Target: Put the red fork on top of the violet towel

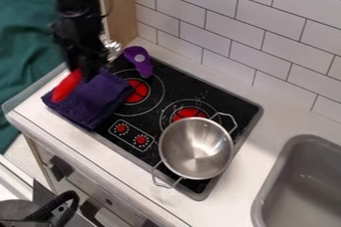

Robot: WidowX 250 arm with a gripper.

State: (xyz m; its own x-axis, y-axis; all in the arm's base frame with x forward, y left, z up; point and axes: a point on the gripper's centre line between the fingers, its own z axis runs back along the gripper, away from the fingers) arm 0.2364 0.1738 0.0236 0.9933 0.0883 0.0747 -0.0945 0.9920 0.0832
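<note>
Evidently placed for an easy finish: a glossy red plastic-looking fork (67, 85) at the 10 o'clock side of a folded, deep violet cloth towel (88, 98), overlapping the fabric in view, but whether resting or hovering, hard to say. Directly by its 1 o'clock end, the black two-finger gripper (86, 67), probably so near the tip to leave most of the length free above the cloth. Cannot tell its state, clasping the fork or already released. Likely folded for a compact, soft landing pad, partly on the white counter (271, 121), partly on the black stove top (172, 84). Well apart, towards 4 o'clock from the towel, a round silver metal pot (197, 149), probably out of the way there. As for looks: bright, saturated red, slim and elongated, slanting from 1 down to 7 o'clock, with a rounded lower end; no tines to make out.
</note>
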